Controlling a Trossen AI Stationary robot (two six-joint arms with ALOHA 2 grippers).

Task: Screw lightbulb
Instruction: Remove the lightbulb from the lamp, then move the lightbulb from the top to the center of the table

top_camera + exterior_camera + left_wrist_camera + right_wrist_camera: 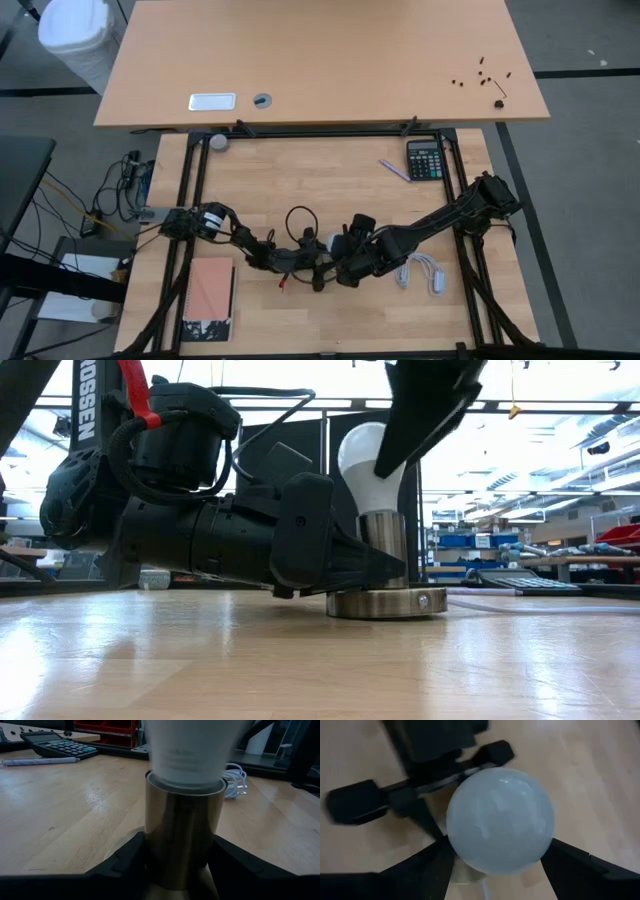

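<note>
One bulb (371, 463) stands in one socket (385, 560); left gripper (180, 870) clamps the socket, right gripper (497, 862) pinches the bulb.

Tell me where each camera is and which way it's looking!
High view: above the table, looking straight down; both arms meet at the lightbulb.
Low view: at table-top height, looking level at the bulb in its metal socket; the left gripper clamps the socket.
Left wrist view: on the left arm, facing the socket between its own fingers.
Right wrist view: on the right arm, looking down on the bulb inside the right gripper.
Shared: high and left wrist views both show the calculator.
</note>
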